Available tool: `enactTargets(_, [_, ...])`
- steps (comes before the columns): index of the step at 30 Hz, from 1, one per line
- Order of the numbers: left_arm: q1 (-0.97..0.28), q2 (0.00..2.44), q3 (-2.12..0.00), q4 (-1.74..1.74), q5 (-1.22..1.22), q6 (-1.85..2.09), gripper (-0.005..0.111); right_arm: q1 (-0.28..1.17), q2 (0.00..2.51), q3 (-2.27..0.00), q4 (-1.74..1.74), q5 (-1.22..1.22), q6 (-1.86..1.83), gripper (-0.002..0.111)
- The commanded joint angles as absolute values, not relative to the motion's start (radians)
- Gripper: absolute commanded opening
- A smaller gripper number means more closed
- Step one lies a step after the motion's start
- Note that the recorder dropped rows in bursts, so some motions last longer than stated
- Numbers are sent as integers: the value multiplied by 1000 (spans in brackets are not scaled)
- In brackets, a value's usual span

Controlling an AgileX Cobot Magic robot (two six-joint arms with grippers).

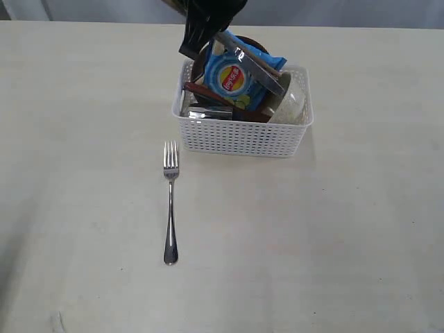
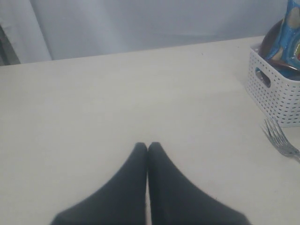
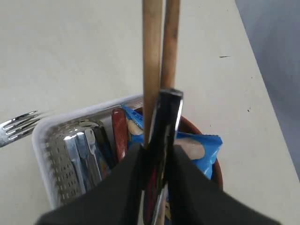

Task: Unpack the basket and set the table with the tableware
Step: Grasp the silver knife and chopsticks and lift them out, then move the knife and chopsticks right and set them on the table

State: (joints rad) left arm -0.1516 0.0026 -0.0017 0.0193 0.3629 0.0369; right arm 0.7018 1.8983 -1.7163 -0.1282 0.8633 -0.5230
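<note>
The white basket (image 1: 239, 139) stands at the back middle of the table (image 1: 83, 139). My right gripper (image 1: 201, 38) hangs over its back left corner, shut on the steel knife (image 1: 257, 66), which slants up out of the basket. In the right wrist view the knife (image 3: 168, 112) sits between the fingers of the gripper (image 3: 157, 147). The brown chopsticks (image 3: 152, 56) run alongside it; I cannot tell whether they are pinched too. In the basket lie the steel cup (image 1: 208, 111), wooden spoon (image 1: 215, 96), cream bowl (image 1: 291, 100) and brown plate (image 1: 253, 45). The fork (image 1: 171, 201) lies on the table. My left gripper (image 2: 147, 145) is shut and empty, away from the basket (image 2: 276, 98).
A blue chip bag (image 1: 236, 80) stands in the basket under the knife. The fork (image 2: 279, 138) lies just in front of the basket's left corner, tines toward it. A grey curtain (image 2: 140, 23) hangs beyond the table's edge in the left wrist view.
</note>
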Motion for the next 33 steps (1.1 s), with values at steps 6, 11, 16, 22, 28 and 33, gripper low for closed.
enactTargets(6, [-150, 0, 0, 23, 360, 33, 0, 700, 1834, -1721, -264, 910, -430, -1])
enactTargets(11, [-150, 0, 0, 23, 360, 33, 0, 669, 1807, -1721, -304, 950, -345, -1])
enactTargets(16, [-150, 0, 0, 23, 360, 33, 0, 630, 1802, -1719, -309, 1012, -307, -1])
enactTargets(22, [-150, 0, 0, 23, 360, 33, 0, 569, 1798, -1719, -393, 1105, -197, -1])
enactTargets(28, [-150, 0, 0, 23, 360, 33, 0, 395, 1798, -1709, -286, 1134, -152, -1])
enactTargets(33, [-150, 0, 0, 23, 360, 33, 0, 273, 1798, -1605, -270, 1122, -127, -1])
